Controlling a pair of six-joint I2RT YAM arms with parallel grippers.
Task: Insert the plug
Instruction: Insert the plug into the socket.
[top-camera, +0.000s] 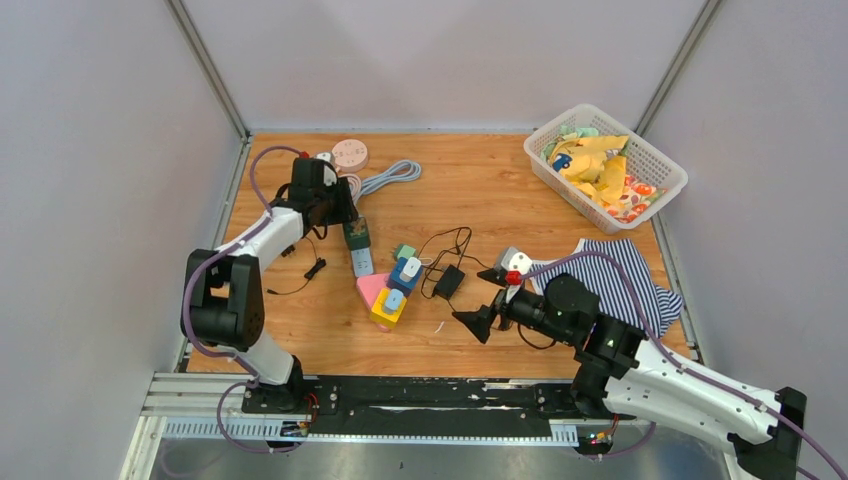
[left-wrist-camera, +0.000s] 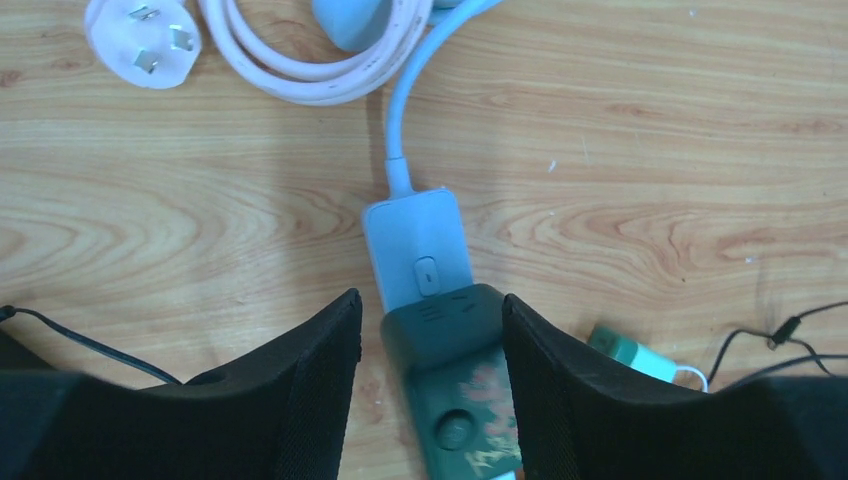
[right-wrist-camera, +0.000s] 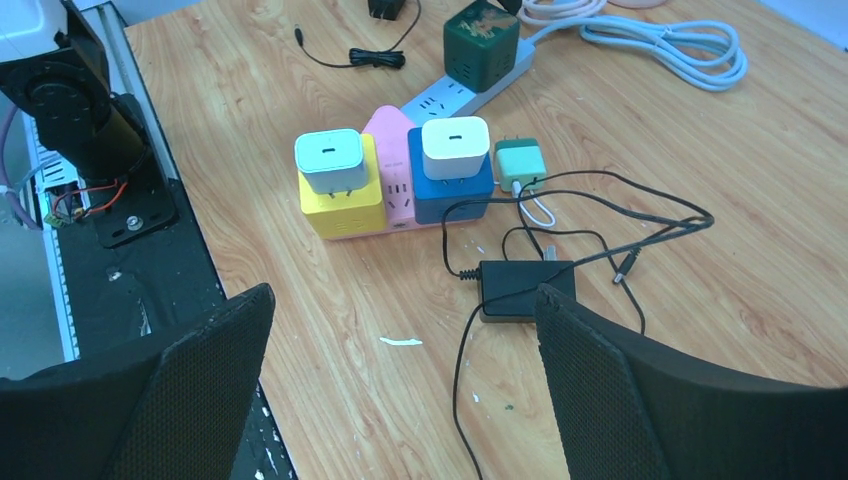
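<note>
A white basket stood at two o'clock on the worktop. It held a heap of yellow cloths with a few blue and orange-printed pieces among them. A striped cloth lay outside it, toward four o'clock.

The left fingers, at ten o'clock, stood partly apart astride the dark green adapter. The adapter sat on the pale power strip, at six o'clock of the strip's switch in the wrist view. One finger lay against the adapter's side and a gap showed at the other, so nothing was clamped. The right fingers, near five o'clock, were spread wide and held nothing. A black power brick lay on the worktop beyond them.

Counted:
- one basket
- two strips, the pale one and a pink strip
- two chargers, a pale blue one on a yellow cube and a white one on a blue cube
- one teal charger
- one loose white three-pin plug
</note>
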